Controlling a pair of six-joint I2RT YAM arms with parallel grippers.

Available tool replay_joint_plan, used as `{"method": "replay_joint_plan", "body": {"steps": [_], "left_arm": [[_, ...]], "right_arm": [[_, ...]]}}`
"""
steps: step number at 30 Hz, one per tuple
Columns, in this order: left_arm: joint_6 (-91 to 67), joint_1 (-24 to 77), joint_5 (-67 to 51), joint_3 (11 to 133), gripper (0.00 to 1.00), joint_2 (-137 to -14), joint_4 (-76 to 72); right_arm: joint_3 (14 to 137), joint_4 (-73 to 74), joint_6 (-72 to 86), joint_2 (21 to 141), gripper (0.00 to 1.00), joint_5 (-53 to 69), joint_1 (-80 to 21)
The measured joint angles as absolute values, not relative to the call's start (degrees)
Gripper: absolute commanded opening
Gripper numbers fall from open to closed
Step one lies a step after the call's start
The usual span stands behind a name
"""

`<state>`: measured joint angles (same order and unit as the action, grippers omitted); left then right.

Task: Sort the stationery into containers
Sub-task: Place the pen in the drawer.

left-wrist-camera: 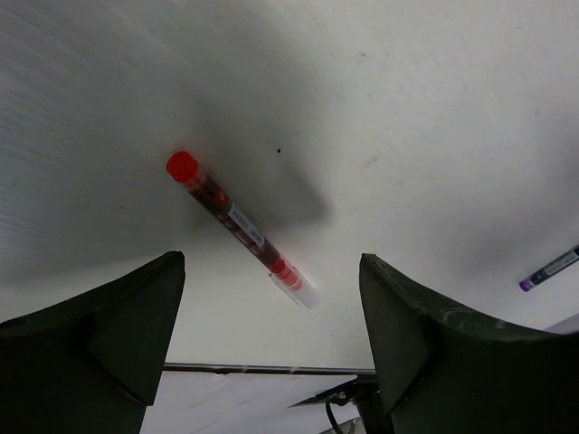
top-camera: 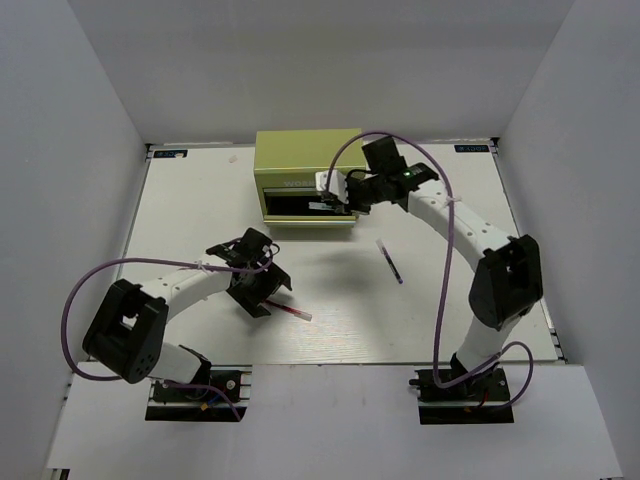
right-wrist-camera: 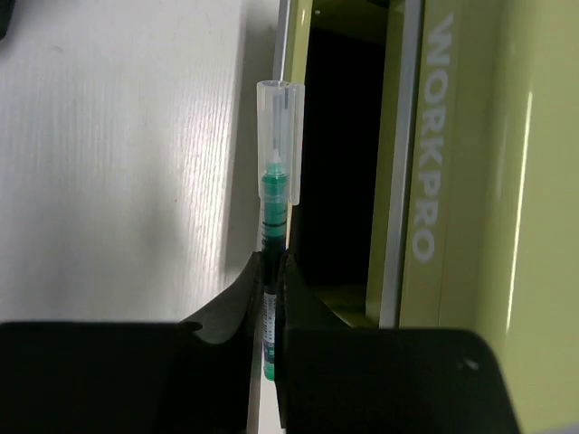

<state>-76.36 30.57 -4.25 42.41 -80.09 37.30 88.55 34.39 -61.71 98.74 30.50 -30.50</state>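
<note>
red pen [left-wrist-camera: 240, 226] below left claw [left-wrist-camera: 271, 271], untouched

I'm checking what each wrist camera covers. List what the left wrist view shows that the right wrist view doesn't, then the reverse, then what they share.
Left wrist only: a red pen lying loose on the table under the open left gripper, and a purple-tipped dark pen at the right edge. Right wrist only: the right gripper shut on a green pen with a clear cap, by the yellow-green cabinet and its dark open drawer. Both: the white table.
</note>
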Motion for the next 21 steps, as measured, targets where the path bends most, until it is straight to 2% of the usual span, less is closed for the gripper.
{"method": "replay_joint_plan", "body": {"steps": [7,10,11,14,19,21], "left_arm": [[-77.6,30.6,-4.5,41.7,0.81,-82.6,37.3],[-78.0,30.6,-4.8,42.1,0.74,-83.3,37.3],[-78.1,30.6,-4.9,42.2,0.72,-83.6,37.3],[-78.5,30.6,-5.3,42.7,0.63,-84.6,37.3],[-79.4,30.6,-6.3,43.4,0.42,-86.3,36.9],[-79.7,30.6,-6.7,43.3,0.39,-86.6,36.4]], "right_arm": [[94.3,31.5,-63.7,108.6,0.0,27.6,-35.0],[96.8,29.6,-64.0,112.8,0.12,25.8,-35.7],[97.5,29.1,-64.4,114.1,0.23,25.1,-35.7],[98.9,28.9,-64.9,116.0,0.37,24.0,-35.7],[98.7,27.9,-63.7,115.6,0.45,23.9,-35.5],[96.6,26.9,-62.5,114.0,0.47,24.3,-35.3]]}}
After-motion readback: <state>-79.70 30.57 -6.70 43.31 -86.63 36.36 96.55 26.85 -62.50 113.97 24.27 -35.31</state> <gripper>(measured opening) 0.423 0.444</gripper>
